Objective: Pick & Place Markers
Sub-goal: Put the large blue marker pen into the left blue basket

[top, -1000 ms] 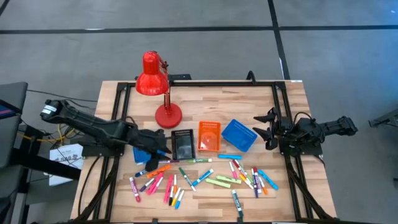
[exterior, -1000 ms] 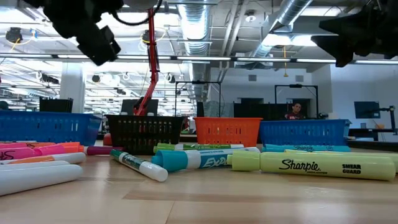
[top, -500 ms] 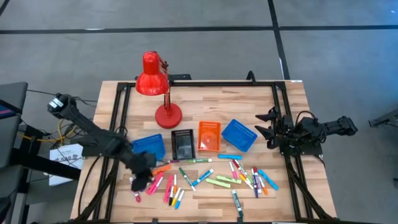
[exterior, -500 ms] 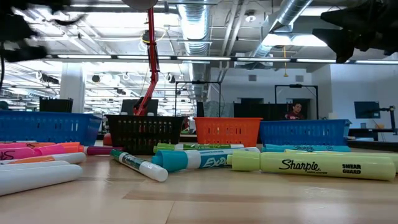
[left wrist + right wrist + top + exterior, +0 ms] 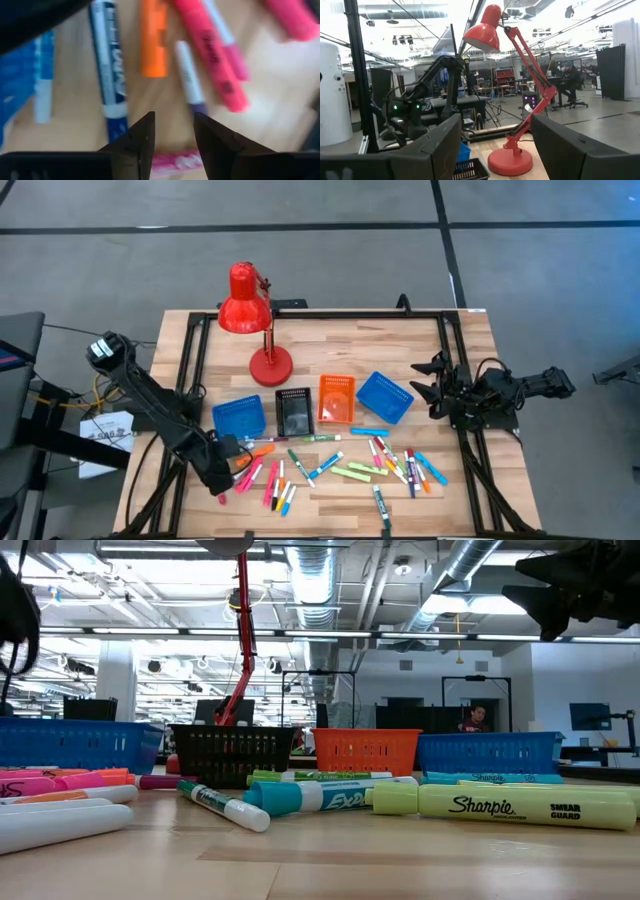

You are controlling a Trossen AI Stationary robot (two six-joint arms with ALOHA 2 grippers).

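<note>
Several markers (image 5: 330,465) in pink, orange, green, blue, yellow and red lie flat and scattered across the table's near half. My left gripper (image 5: 222,476) hangs over the left end of that scatter, fingers pointing down and open. In the left wrist view the left gripper (image 5: 173,120) is above a white-and-purple marker (image 5: 187,80), with a pink marker (image 5: 175,161) below the gap; I see no touch. My right gripper (image 5: 428,387) waits open at the table's right edge, beside the right blue tray.
Behind the markers stands a row of small trays: blue (image 5: 240,417), black (image 5: 293,412), orange (image 5: 336,398) and a second blue (image 5: 385,396). A red desk lamp (image 5: 250,310) stands on its round base (image 5: 270,365) toward the far left. Black frame rails (image 5: 452,360) run along the table's sides.
My left gripper has swung from over the left blue tray toward the table's near-left corner and gone down over the left cluster of markers. The blue tray, hidden under the arm before, now shows in full. The markers have not moved.
</note>
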